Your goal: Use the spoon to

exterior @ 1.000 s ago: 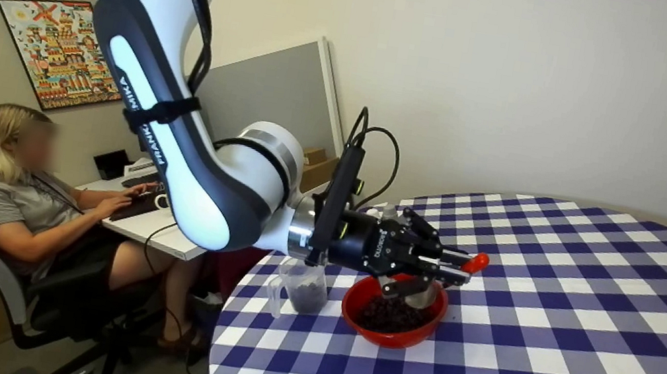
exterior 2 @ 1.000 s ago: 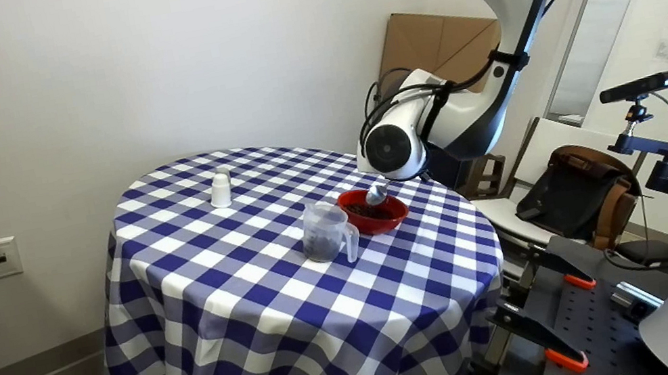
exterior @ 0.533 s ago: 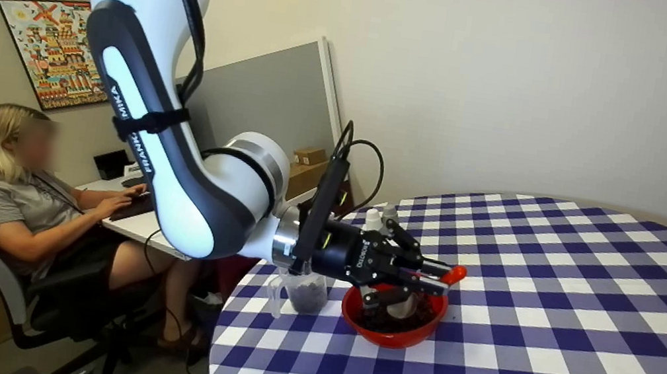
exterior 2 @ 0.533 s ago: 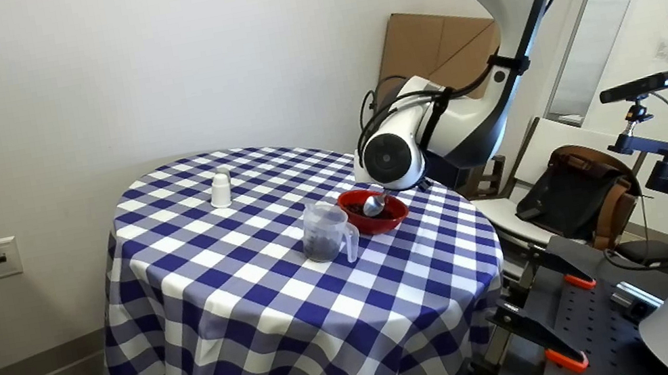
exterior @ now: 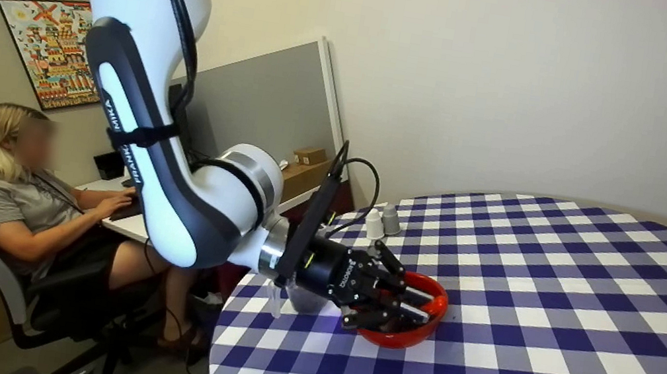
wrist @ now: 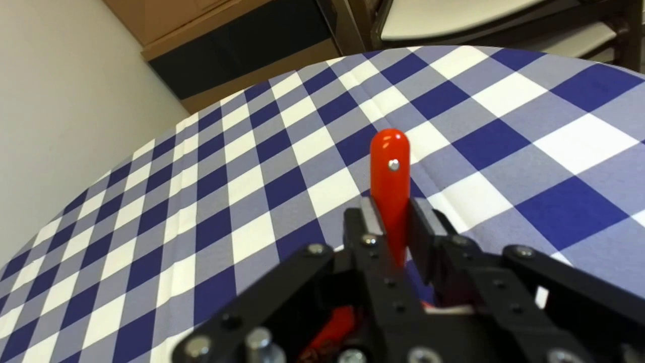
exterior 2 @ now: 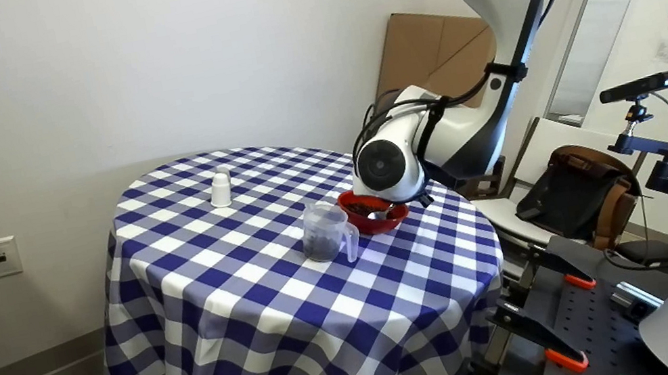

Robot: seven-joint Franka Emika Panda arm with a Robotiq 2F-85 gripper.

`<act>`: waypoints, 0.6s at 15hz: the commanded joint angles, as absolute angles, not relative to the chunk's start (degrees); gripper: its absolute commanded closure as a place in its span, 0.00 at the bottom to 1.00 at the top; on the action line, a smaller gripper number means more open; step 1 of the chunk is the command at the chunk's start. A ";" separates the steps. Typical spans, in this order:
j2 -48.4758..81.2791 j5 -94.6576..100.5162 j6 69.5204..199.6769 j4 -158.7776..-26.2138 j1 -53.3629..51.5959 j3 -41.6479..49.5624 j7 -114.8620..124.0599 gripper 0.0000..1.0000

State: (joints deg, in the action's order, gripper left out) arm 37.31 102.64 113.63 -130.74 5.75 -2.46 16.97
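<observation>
My gripper (exterior: pixel 418 306) is shut on the red handle of the spoon (wrist: pixel 391 171); the handle's rounded end sticks out past the fingertips (wrist: pixel 398 216) in the wrist view. The gripper is low over the red bowl (exterior: pixel 399 340), with its fingers across the bowl's opening. In an exterior view the spoon's shiny silver metal bowl (exterior 2: pixel 379 214) is down inside the red bowl (exterior 2: pixel 375 228), at the dark loose contents (exterior 2: pixel 357 208). In the wrist view the spoon's metal part is hidden and only a bit of the red bowl (wrist: pixel 332 327) shows beneath the gripper.
A clear measuring cup (exterior 2: pixel 323 234) with dark contents stands close beside the red bowl, partly behind the gripper in an exterior view (exterior: pixel 306 302). Two small upturned cups, one white (exterior: pixel 375 224) and one grey (exterior: pixel 391 220), stand farther off. A person (exterior: pixel 25 192) sits at a desk.
My gripper has moved down and slightly back toward the arm, with the spoon in it. The spoon's metal bowl has gone from above the red bowl down into its contents.
</observation>
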 commanded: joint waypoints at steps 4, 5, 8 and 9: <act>37.08 97.33 116.37 -130.68 6.43 -2.93 16.12 0.93; 37.01 96.12 116.84 -130.52 6.58 -2.96 15.84 0.93; 36.72 92.82 118.33 -129.74 6.94 -2.78 15.26 0.93; 36.68 91.83 118.82 -129.47 7.01 -2.69 15.15 0.93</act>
